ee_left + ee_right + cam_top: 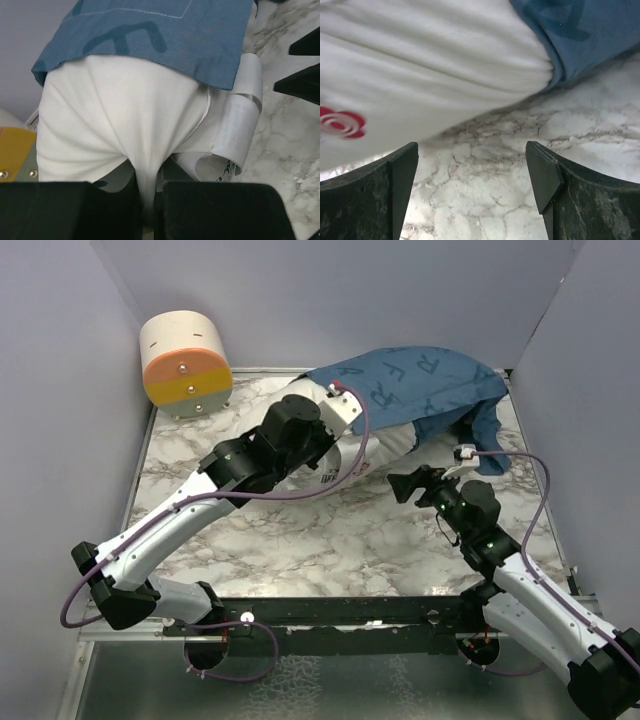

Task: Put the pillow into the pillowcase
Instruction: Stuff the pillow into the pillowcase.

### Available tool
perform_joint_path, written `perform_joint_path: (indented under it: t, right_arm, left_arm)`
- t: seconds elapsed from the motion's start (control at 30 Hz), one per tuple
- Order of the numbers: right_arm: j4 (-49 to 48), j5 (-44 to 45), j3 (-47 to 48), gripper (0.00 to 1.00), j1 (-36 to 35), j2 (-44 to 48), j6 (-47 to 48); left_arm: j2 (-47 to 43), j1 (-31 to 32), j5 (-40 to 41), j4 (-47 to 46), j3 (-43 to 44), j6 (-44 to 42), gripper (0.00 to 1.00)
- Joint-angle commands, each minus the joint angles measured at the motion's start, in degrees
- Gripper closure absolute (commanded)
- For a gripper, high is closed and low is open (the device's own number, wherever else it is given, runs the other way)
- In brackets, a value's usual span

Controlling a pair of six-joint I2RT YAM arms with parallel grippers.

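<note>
1. From the top camera I see the pillow [392, 448] lying across the far side of the table [330, 540]. Its right part is inside the pillowcase [420, 380] and its left end is bare.
2. My own arm covers that bare end from above. The left wrist camera shows the left gripper [148, 202], clenched on a fold of white pillow fabric.
3. That camera also picks up a curled white label [240, 120] just right of the pinch, and the pillowcase hem draped over the pillow above it.
4. The right wrist camera shows the right gripper [472, 165] released, jaws wide apart with only marble between them. The pillow's edge lies just past the tips; I cannot tell whether the left one touches it.
5. A red print [340, 122] on the pillow shows in this view, cut off at the frame's left edge.
6. A cream-and-orange drum [187, 364] sits in the far-left corner.
7. The blue fabric hides how far in the pillow reaches.
</note>
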State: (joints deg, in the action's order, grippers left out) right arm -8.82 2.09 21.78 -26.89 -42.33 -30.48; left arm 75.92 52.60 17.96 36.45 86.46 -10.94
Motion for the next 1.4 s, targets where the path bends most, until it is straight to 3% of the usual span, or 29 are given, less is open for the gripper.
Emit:
perform_joint_path:
  t: [0.0, 0.13, 0.23, 0.43, 0.53, 0.67, 0.87, 1.0, 1.17, 1.27, 1.37]
  right_arm:
    - [3.15, 7.0, 3.87, 0.14, 0.26, 2.83, 4.25]
    - [3.52, 17.34, 2.61, 0.21, 0.33, 5.7, 5.45]
    - [-0.94, 20.21, 1.37, 0.29, 1.12, 3.3, 5.12]
    - [-8.3, 15.34, 4.72, 0.36, 5.08, -10.41, 2.72]
    - [-11.76, 12.58, 6.55, 0.39, 5.27, -14.77, 3.99]
    - [-15.39, 9.83, 8.99, 0.38, 5.34, -18.78, 5.33]
    - [-16.72, 6.49, 14.63, 0.37, 5.28, -27.48, 5.47]
    - [-15.16, 11.78, 17.83, 0.38, 5.27, -32.29, 5.82]
    - [-12.94, 19.97, 18.79, 0.48, 5.27, -34.19, 8.6]
    - [-12.81, 23.61, 18.16, 0.49, 5.28, -34.23, 10.75]
    - [-13.9, 23.48, 18.21, 0.59, 5.3, -34.92, 11.75]
  left_arm:
    - [-2.61, -0.4, -9.02, -1.36, 9.43, 3.79, 1.0]
    - [-1.98, -4.6, -14.41, 0.2, 11.62, 8.44, 1.0]
    - [-2.1, -8.66, -20.04, -0.27, 11.46, 10.82, 1.0]
    - [-2.88, -19.23, -34.68, -5.27, 5.89, 15.76, 1.0]
    - [-3.23, -24.2, -43.79, -9.4, 1.81, 19.32, 1.0]
    - [-2.76, -28.25, -50.18, -12.28, -0.77, 21.28, 1.0]
    - [-3.0, -30.8, -54.16, -13.98, -2.86, 22.06, 1.0]
    - [-3.7, -31.7, -54.73, -14.06, -3.72, 21.81, 1.0]
    - [-4.03, -33.17, -55.27, -13.73, -4.34, 20.97, 1.0]
    - [-3.94, -33.78, -55.83, -13.93, -4.69, 20.74, 1.0]
    - [-3.86, -33.91, -56.56, -14.82, -5.21, 21.06, 1.0]
